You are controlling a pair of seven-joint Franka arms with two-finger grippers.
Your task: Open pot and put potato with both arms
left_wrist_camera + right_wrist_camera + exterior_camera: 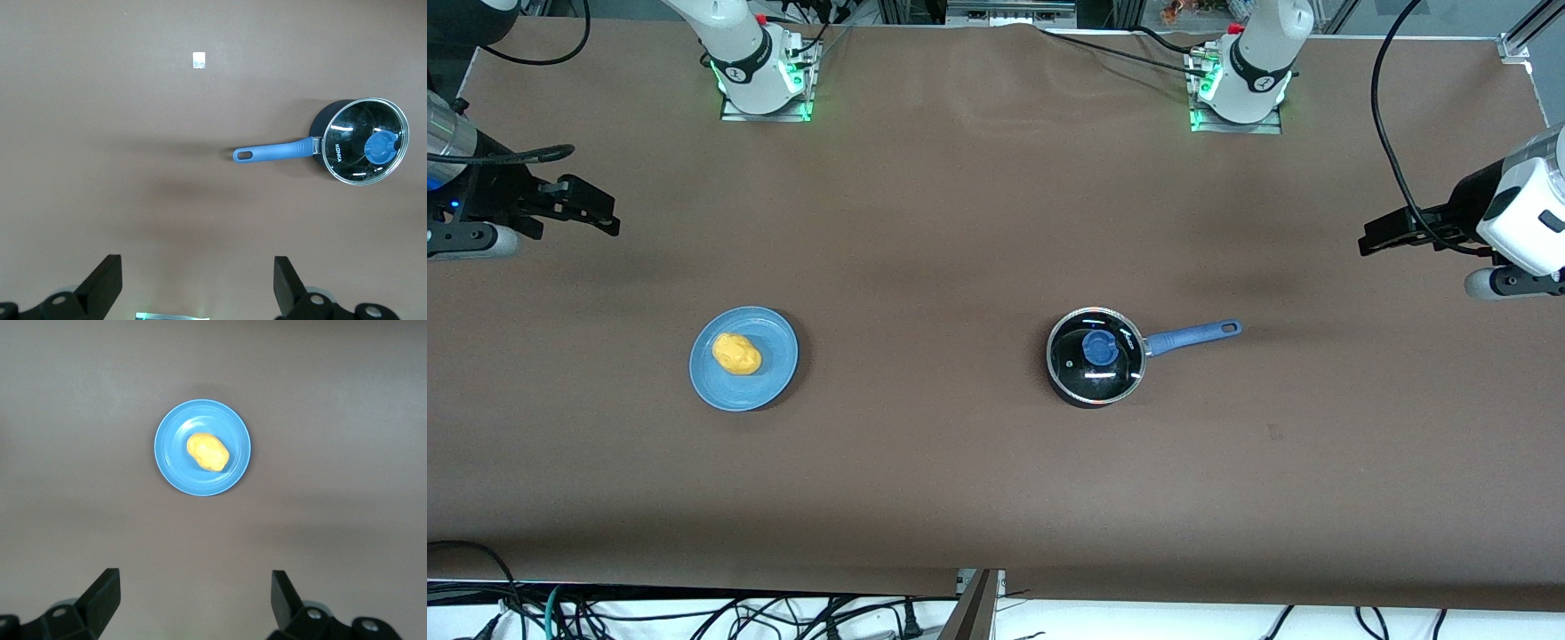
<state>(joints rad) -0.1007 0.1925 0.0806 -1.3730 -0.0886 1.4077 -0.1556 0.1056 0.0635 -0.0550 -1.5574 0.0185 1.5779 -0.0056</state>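
The black pot (1096, 357) stands on the brown table toward the left arm's end, its blue handle (1192, 336) pointing that way. Its glass lid with a blue knob (1099, 348) is on it. The pot also shows in the left wrist view (363, 140). The yellow-orange potato (736, 354) lies on a light-blue plate (704, 380) toward the right arm's end; the right wrist view shows it too (207, 452). My left gripper (1368, 242) (198, 280) is open and empty, up over its end of the table. My right gripper (609, 218) (195, 597) is open and empty, up over its own end.
The two arm bases (760, 80) (1240, 89) stand at the table's edge farthest from the front camera. A small white tag (198, 60) lies on the cloth. Cables hang along the edge nearest the front camera.
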